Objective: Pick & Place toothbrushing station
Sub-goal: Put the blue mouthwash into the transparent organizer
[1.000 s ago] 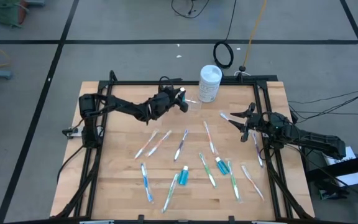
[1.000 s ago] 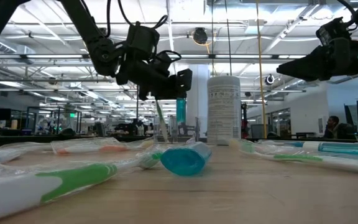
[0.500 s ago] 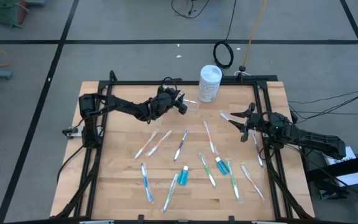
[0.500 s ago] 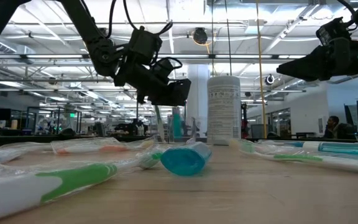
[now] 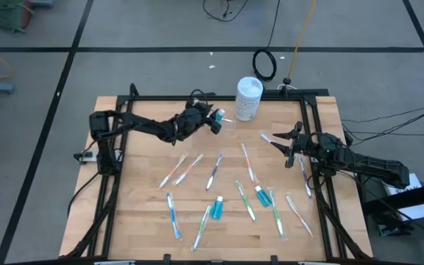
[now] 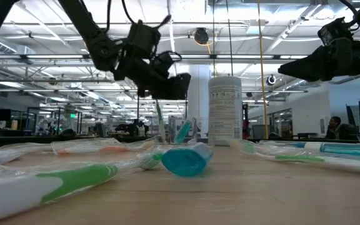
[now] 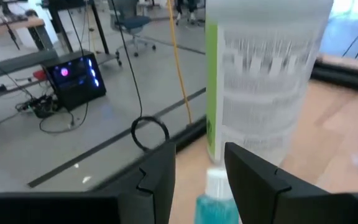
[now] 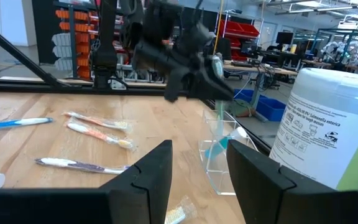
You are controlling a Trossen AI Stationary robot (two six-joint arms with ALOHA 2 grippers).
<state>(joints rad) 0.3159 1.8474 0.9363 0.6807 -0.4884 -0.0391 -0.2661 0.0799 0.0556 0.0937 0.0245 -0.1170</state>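
In the upper centre of the high view, the left pincer (image 5: 213, 116), now released, is still poised above the clear cup (image 5: 229, 123), leaving its blue tube (image 6: 181, 132) leaning inside—one placement apparently complete.

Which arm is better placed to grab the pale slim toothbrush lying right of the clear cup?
Right: its open right gripper hovers beside that toothbrush, while the left gripper is farther off, above the small clear plastic cup.
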